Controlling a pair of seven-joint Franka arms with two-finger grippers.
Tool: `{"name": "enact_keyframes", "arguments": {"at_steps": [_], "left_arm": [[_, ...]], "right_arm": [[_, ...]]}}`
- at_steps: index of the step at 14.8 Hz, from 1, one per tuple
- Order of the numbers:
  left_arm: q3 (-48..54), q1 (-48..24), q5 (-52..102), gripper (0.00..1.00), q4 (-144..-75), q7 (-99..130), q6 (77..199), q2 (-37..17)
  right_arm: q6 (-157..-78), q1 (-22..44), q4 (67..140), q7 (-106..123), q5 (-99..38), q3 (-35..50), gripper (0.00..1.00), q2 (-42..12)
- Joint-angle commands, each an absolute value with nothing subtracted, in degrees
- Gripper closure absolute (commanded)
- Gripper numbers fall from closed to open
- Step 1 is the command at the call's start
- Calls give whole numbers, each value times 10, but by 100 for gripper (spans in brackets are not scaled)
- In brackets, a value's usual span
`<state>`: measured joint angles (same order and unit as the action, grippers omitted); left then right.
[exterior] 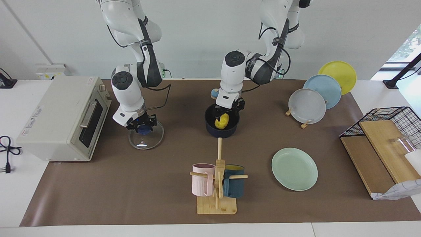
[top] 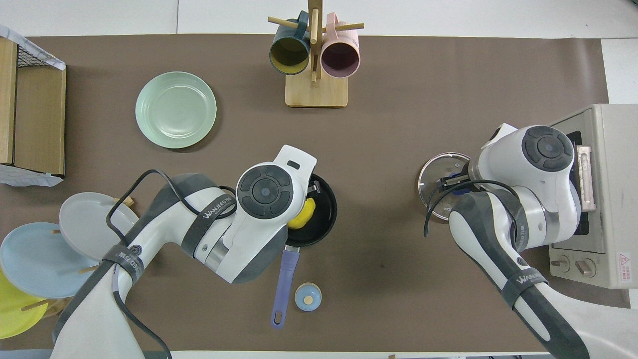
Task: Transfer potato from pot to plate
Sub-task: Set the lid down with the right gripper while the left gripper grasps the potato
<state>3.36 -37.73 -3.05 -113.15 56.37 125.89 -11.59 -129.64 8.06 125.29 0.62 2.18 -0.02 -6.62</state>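
While pot (top: 319, 219) handle points toward robots, potato (exterior: 222, 121) inside, plate (exterior: 294, 169) apart.

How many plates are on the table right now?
4. The mint-green plate lies flat, farther from the robots than the pot. The grey-white plate, light blue plate and yellow plate stand in a rack at the left arm's end.

Yellow potato (exterior: 222, 121), navy pot (exterior: 222, 129), mint-green plate (exterior: 294, 169).
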Motion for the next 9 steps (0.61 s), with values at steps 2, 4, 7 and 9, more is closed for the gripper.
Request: {"name": "enact_keyframes", "arguments": {"at_steps": [2,4,7,9], "left_arm": [[24,-401,-51,0,-1142,577,1297,-141],[24,-402,-52,0,-1141,577,1300,-141],[24,-398,-64,0,-1141,577,1300,-141],[24,-398,-65,0,-1141,577,1301,-144]], "right_arm": [[-1313,70,1270,20,23,6,19,-47],[-1305,71,1259,17,23,6,0,-49],[-1287,71,1221,18,23,6,0,-53],[-1235,71,1171,18,22,6,0,-54]]}}
